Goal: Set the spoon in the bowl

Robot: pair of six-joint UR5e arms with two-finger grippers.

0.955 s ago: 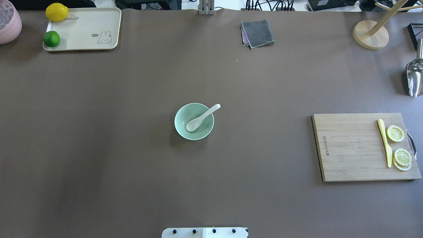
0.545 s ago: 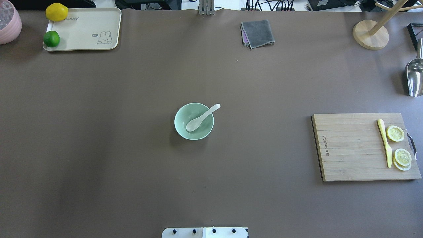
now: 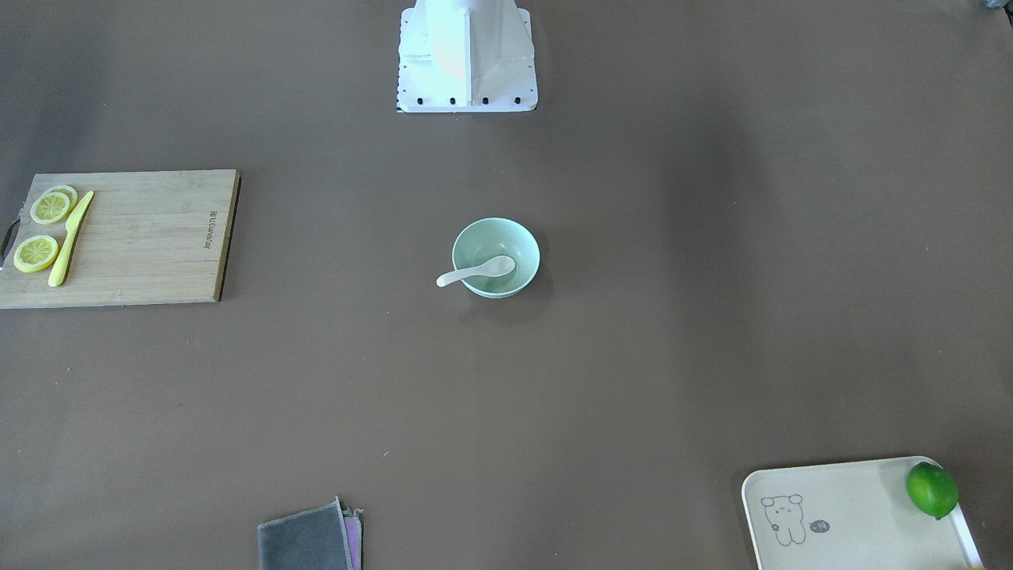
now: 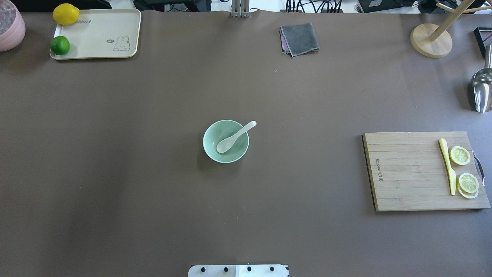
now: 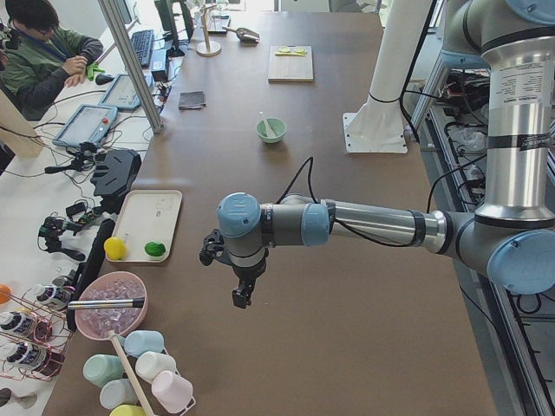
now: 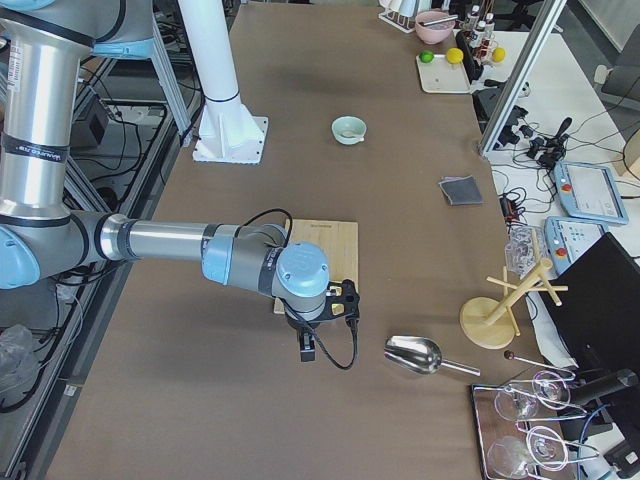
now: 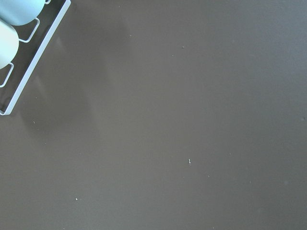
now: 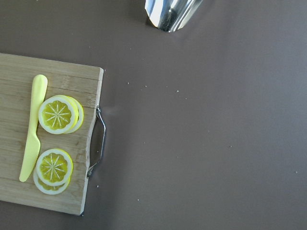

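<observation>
Spoon: lies in the bowl mid-table, free of both grippers. Its scoop is down on the bowl's floor and its handle leans on the rim, poking out past it.
Left gripper: hangs fingers-down over bare table at the robot's left end, well apart from the bowl. It shows only from the side, so I cannot tell how wide it stands. No object shows at its tips.
Right gripper: hangs fingers-down at the opposite end, near the cutting board. Its opening cannot be told either, and nothing shows at its tips.
Around the left gripper: its wrist camera catches the corner of a white wire rack holding pale cups.
Around the right gripper: its wrist camera shows the board's handle end with a yellow knife, lemon slices and, beyond, a metal scoop.
Why so: the spoon's deep scoop sits low, so the propped handle looks stable. The arms drawn off to the table's ends suggest the placing is done and no reach is under way.
Against earlier: nothing differs in the overhead view. The spoon and bowl keep the same spot and angle, and no arm has entered that view.
</observation>
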